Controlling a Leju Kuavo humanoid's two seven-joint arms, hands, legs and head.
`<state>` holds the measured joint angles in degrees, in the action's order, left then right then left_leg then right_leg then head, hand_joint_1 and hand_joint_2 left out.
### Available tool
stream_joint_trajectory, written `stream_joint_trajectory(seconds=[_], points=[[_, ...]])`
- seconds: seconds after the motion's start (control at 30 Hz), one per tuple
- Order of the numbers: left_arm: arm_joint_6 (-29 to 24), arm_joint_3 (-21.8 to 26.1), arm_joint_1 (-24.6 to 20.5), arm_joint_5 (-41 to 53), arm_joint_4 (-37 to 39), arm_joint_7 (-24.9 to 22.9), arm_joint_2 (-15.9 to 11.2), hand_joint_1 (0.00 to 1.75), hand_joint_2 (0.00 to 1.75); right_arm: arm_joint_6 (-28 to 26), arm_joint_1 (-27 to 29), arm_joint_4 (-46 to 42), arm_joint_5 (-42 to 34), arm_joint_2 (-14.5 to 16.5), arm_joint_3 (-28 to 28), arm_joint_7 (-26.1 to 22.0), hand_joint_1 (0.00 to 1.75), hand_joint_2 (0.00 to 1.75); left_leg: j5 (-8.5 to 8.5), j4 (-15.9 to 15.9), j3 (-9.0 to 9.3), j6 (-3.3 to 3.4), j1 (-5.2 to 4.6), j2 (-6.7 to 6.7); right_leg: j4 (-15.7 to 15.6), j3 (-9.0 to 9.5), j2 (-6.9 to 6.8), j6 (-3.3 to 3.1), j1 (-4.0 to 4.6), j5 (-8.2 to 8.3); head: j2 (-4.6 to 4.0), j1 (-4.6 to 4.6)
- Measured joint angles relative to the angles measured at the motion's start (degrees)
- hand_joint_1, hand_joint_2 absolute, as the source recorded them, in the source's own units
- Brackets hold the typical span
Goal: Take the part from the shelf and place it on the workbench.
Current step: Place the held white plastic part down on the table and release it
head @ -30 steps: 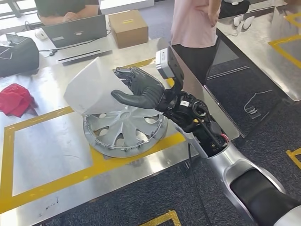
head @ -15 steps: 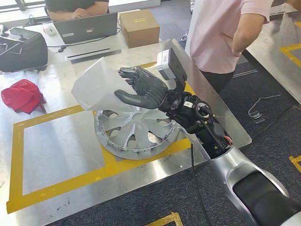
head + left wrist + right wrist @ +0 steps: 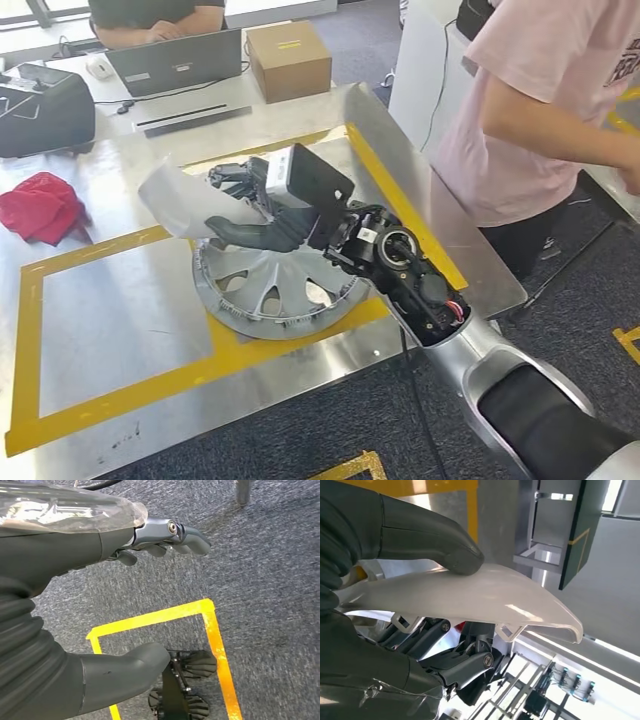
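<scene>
My right hand (image 3: 253, 215) is holding the white curved plastic part (image 3: 177, 205), thumb on one face, fingers (image 3: 467, 667) under it. The part is hanging above the grey plastic hubcap (image 3: 275, 290) on the steel surface (image 3: 113, 310). I should be lowering it flat onto bare steel to the left before letting go.

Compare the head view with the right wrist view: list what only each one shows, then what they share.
Head view only: the silver hubcap lying on the workbench across the yellow tape, a red cloth, a laptop, a cardboard box and a person in pink beside the bench.

Right wrist view only: the white part's clips on its underside, and a rack beyond.

Both: the right hand holding the white part, thumb on top.
</scene>
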<state>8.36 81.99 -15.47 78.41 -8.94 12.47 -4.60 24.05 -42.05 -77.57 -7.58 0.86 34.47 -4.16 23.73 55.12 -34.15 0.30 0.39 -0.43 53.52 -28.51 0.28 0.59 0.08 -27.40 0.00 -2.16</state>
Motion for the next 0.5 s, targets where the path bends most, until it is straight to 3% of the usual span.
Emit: stream_joint_trajectory(seconds=[0.5], points=[[-0.99,0.00,-0.85,0.80,0.00,0.35,1.08,0.00,1.75,-3.00,-3.76,9.88,9.13,9.79,7.12,-6.00,1.75,1.75,-0.06,-0.18,0.10,-0.10,0.15,0.01,0.01,0.01,-0.02,-0.09,0.08,-0.06,0.00,0.29]])
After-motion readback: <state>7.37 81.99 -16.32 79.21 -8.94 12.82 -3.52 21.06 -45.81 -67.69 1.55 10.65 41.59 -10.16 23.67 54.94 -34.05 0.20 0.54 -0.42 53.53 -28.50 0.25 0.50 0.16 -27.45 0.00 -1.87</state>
